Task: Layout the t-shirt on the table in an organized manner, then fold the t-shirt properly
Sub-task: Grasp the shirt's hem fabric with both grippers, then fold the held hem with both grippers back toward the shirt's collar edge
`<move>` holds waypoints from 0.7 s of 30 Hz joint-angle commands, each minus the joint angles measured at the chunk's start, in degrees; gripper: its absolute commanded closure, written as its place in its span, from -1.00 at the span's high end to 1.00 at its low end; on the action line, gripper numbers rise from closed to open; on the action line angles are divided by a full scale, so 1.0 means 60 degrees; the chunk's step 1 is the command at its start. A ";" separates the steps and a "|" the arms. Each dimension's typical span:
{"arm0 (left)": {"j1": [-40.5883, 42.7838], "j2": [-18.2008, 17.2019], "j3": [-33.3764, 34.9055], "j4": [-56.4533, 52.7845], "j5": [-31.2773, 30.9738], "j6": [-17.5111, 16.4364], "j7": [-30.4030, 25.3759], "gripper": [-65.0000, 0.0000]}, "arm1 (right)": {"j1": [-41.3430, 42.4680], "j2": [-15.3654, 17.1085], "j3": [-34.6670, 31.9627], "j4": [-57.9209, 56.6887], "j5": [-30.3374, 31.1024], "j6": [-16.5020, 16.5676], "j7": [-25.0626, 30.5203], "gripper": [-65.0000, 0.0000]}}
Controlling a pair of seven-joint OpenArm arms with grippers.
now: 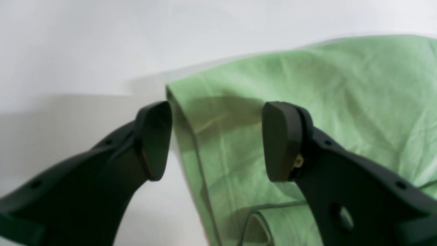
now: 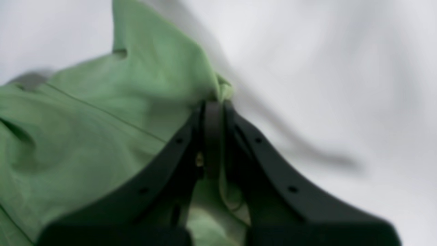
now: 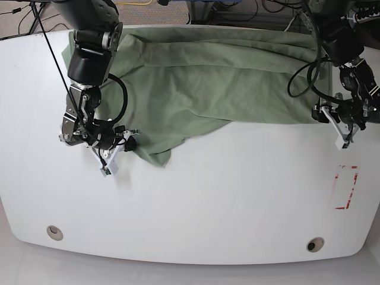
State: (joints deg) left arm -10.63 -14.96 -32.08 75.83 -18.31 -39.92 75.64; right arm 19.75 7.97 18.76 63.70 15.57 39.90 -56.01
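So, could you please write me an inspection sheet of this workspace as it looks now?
Surface: white table with two round holes near the front edge and a red-outlined rectangle mark.
Job's things: green t-shirt spread across the far part of the table, wrinkled, one flap hanging toward the middle.
Clutter: nothing seen.
Grippers: right gripper shut on a corner of the t-shirt; left gripper open, jaws either side of the t-shirt's edge, holding nothing.
Cables: black cables looped along both arms.
Surroundings: more cables and floor beyond the far edge, too small to detail.
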 commanded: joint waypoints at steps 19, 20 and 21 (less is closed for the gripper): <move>-0.0140 -0.0210 0.1045 0.0130 -0.0019 -0.0013 -0.0804 0.21 | 0.0262 0.0101 0.0001 0.0189 0.0166 0.0017 0.0097 -0.98; -0.0125 -0.0224 0.1045 0.0116 0.0040 -0.0013 -0.0804 0.21 | 0.0262 0.0101 0.0001 0.0189 0.0166 0.0017 0.0097 -0.98; -0.0125 -0.0224 0.1045 0.0072 0.0128 -0.0013 -0.0804 0.21 | 0.0262 0.0101 0.0001 0.0189 0.0166 0.0017 0.0097 -0.98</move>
State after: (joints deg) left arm -10.35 -15.22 -25.76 75.75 -17.82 -39.94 71.11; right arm 19.79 7.94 18.74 63.70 15.86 39.88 -55.99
